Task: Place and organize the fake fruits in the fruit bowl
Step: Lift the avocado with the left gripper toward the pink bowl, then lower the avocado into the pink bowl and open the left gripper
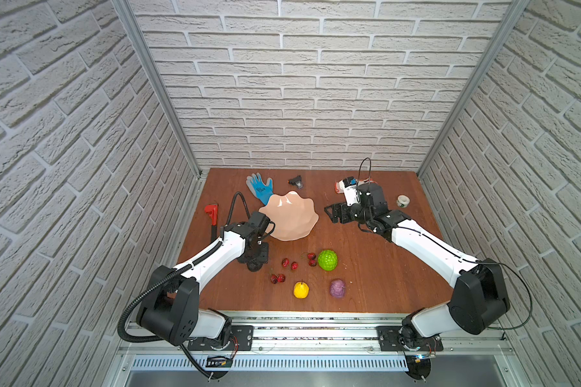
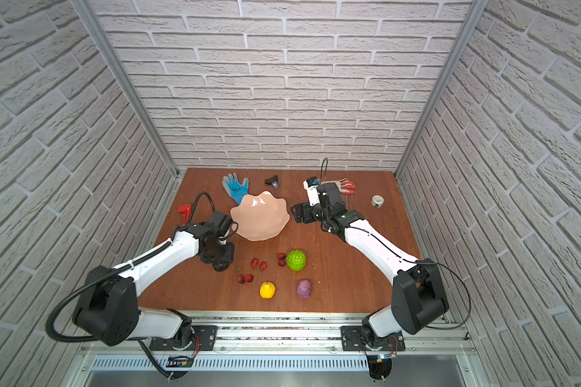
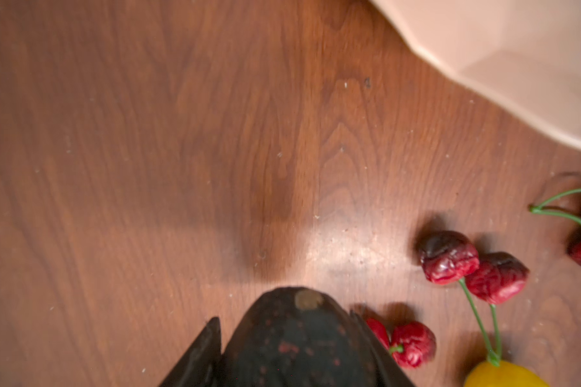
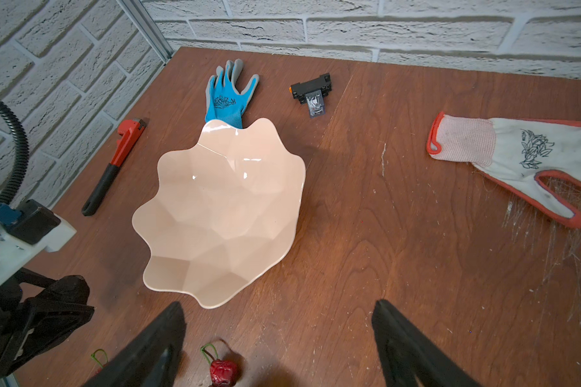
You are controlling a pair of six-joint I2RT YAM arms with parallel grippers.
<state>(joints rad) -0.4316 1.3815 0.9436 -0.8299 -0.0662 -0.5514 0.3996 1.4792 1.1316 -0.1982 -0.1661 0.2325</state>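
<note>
Step in hand: first fruit, the avocado (image 3: 302,351). My left gripper (image 3: 284,321) is clamped on it, one jaw on each flank, at 7 o'clock of the fruit bowl (image 1: 292,217) and close to its rim. Can't tell whether it's off the table (image 1: 383,268).

Next move, my read: lift enough to clear the scalloped rim, swing toward 1 o'clock until I'm over the bowl's middle, lower, release. The rim is wavy and the bowl looks light, so a clipped edge could shove it.

My right gripper (image 4: 279,338) hangs at 3 o'clock of the bowl, jaws spread wide, nothing in them.

Bowl: empty, no fruit in it. The rest lie on the table at 5–6 o'clock of it:
- green knobbly ball (image 1: 327,259) at 5
- red berries (image 1: 285,262) scattered around 6
- yellow pear-like fruit (image 1: 301,289) and purple lumpy fruit (image 1: 337,288) further out, apart from each other

Blue glove (image 1: 259,187) at 11, cuff right at the rim. Not part of the job.
</note>
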